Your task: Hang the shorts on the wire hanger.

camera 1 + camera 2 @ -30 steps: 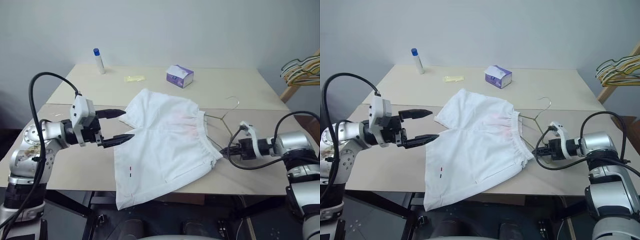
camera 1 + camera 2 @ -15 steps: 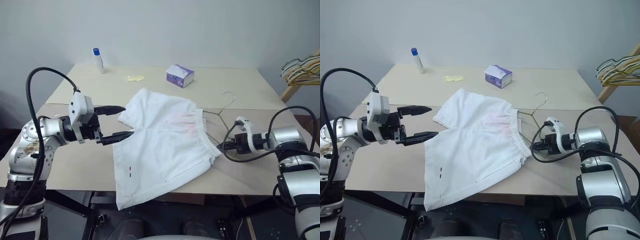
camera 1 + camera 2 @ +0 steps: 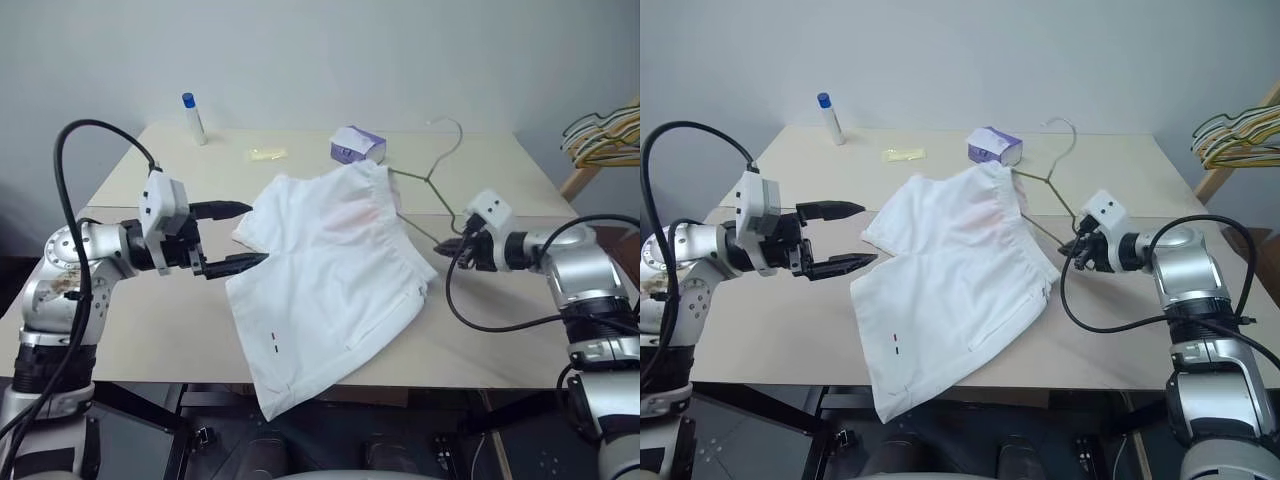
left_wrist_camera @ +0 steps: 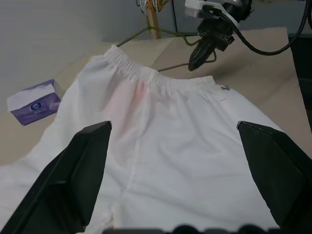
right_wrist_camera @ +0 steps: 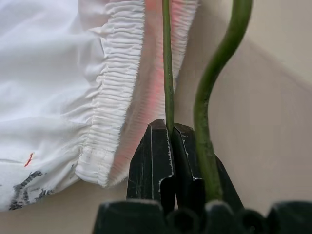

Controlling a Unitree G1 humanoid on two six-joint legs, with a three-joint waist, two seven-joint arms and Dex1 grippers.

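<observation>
The right gripper is clamped tight on a corner of the thin, green wire hanger, tilting the frame up off the beige tabletop so its hook stands high, apparently to keep the wire inside the gathered waistband. The white cloth shorts lie spread across the middle of the tabletop, waistband end raised where the hanger carries it, one leg hanging over the near edge. The left gripper, its black fingers spread wide and empty, hovers at the shorts' left side, seemingly placed to catch the cloth. A purple tissue box and a blue-capped white tube sit well behind.
</observation>
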